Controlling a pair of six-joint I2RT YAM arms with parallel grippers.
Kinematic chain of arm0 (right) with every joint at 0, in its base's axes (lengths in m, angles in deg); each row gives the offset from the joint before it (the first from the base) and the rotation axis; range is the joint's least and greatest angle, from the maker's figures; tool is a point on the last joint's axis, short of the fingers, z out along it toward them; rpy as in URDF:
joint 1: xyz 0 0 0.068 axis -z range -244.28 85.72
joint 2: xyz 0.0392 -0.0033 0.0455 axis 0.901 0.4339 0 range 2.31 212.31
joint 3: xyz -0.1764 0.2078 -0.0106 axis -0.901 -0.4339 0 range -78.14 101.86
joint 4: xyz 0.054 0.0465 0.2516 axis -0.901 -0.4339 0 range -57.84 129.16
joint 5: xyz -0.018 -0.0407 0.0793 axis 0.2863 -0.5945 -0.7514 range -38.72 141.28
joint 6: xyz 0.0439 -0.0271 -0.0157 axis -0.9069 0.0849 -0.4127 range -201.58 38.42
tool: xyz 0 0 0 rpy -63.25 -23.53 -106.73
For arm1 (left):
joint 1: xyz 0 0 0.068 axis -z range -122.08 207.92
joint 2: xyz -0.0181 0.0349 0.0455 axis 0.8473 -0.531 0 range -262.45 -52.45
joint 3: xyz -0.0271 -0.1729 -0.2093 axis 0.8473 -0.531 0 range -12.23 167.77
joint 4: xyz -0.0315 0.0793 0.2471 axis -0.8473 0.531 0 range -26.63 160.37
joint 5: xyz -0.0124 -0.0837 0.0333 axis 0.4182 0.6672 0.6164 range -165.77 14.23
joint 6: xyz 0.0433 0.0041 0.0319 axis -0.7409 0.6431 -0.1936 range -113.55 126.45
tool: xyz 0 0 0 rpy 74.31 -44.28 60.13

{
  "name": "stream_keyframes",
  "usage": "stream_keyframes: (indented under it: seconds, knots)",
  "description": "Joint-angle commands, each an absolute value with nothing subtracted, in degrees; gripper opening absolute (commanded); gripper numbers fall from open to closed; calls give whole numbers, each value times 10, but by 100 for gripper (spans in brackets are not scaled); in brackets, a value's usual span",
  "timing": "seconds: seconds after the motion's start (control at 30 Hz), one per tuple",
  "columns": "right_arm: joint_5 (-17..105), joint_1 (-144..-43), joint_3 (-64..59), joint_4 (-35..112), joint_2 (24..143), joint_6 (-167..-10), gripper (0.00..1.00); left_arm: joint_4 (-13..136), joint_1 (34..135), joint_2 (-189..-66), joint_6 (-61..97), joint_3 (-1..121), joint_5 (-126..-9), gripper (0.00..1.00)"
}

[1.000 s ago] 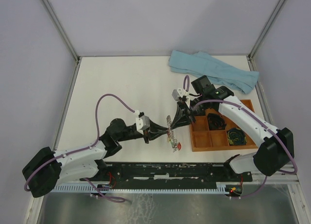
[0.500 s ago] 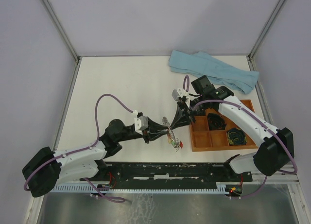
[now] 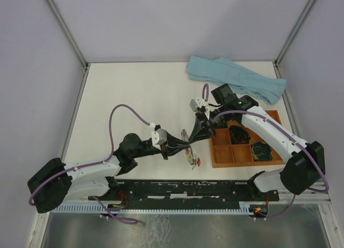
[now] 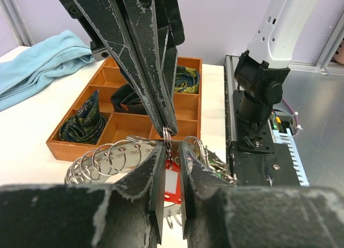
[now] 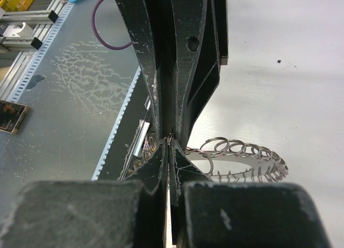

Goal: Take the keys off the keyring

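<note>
The keyring (image 4: pixel 102 161), a silvery ring fringed with small loops, hangs above the table just left of the tray, and also shows as the keyring (image 5: pixel 244 161). My right gripper (image 4: pixel 167 132) comes in nearly level from the right and is shut on a small loop at the ring's edge. My left gripper (image 4: pixel 171 147) meets it tip to tip, its jaws a narrow gap apart with a red key (image 4: pixel 171 181) showing beyond that gap. In the top view the left gripper (image 3: pixel 184 146) and right gripper (image 3: pixel 189 140) touch over the keyring (image 3: pixel 189 153); the red key (image 3: pixel 198 162) sticks out below. Green-headed keys (image 4: pixel 219 171) bunch at the right.
A wooden tray (image 3: pixel 215 163) with dark coiled bundles in its compartments stands right of the ring. A light blue cloth (image 3: pixel 236 78) lies at the back right. The black base rail (image 3: pixel 183 188) runs along the near edge, in front of the ring.
The left arm has edged a little to the right, toward the ring. The ring and red key shifted slightly and came back. The right arm has held still.
</note>
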State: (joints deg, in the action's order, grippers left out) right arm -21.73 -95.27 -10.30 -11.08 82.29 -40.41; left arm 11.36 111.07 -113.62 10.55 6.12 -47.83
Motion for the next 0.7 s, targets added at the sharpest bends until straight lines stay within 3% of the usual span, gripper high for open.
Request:
stream_keyframes:
  seconds: [0.0,0.1,0.23,0.4,0.57,0.67]
  knots:
    - [-240,-954,-81,-79,820,-410,1,75,1117,-1138,126,71,-508,21]
    - [-238,-954,-81,-79,819,-410,1,74,1119,-1134,127,69,-515,20]
    - [-237,-955,-80,-80,819,-410,1,73,1118,-1130,127,66,-517,3]
    - [-199,-954,-76,-86,815,-409,2,153,1118,-1100,108,81,-525,3]
    - [-140,-954,-64,-125,806,-373,30,409,1119,-1055,67,173,-548,3]
    - [-118,-954,-43,-157,802,-356,38,577,1119,-1055,40,250,-557,3]
